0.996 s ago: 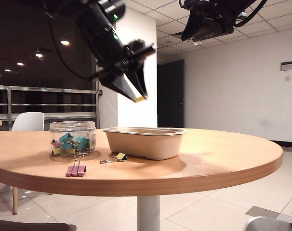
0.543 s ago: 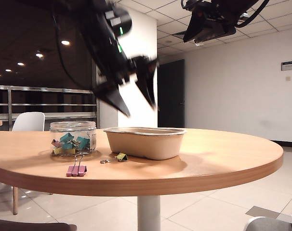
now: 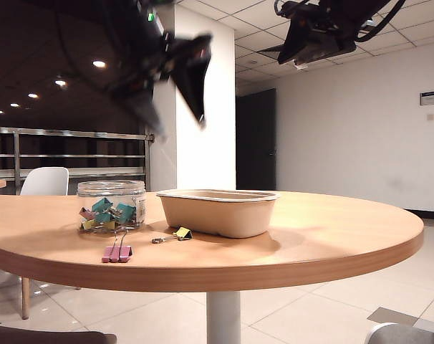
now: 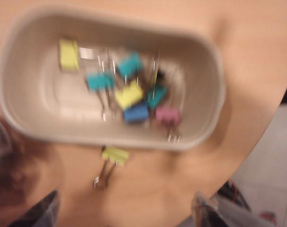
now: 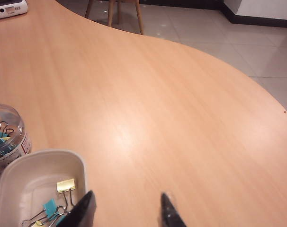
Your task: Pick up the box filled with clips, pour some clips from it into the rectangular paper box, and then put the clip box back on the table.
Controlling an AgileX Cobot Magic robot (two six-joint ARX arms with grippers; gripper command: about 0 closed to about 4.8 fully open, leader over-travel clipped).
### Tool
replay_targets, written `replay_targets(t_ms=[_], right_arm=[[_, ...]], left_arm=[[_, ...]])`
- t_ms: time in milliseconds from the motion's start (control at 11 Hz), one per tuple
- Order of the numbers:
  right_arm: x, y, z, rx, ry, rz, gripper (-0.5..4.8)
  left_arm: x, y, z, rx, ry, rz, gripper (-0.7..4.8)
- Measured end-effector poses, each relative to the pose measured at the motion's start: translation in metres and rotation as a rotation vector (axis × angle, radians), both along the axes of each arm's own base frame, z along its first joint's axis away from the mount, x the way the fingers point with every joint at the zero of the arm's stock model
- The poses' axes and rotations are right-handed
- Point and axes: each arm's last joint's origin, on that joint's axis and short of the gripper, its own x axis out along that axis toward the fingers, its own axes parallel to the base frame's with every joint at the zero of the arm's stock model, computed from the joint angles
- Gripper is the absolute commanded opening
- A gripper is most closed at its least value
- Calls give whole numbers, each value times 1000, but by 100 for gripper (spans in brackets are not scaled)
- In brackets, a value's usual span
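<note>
The left tool (image 3: 175, 79), a blurred black two-finger gripper, hangs high above the tabletop (image 3: 310, 236) with its fingers spread wide and nothing between them. The right tool (image 5: 126, 210) sits up near the ceiling, jaws partly apart and empty. Below, the squat clear plastic jar of clips (image 3: 111, 206) stands upright just beside the beige oblong paper-pulp tray (image 3: 218, 212), which holds teal, yellow, blue and pink binder clips (image 4: 129, 92). A yellow clip (image 3: 180, 233) and a pink clip (image 3: 117, 251) lie loose on the wood.
</note>
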Motion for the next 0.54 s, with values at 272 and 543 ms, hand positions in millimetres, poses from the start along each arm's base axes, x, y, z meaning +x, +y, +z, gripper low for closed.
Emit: replay_targets(t_ms=[272, 543], right_arm=[[0, 0, 0, 0, -1, -1, 180], [0, 0, 0, 0, -1, -1, 180]], left_arm=[[-7, 3, -57, 44, 82, -31, 374], [-3, 1, -90, 45, 50, -69, 374]])
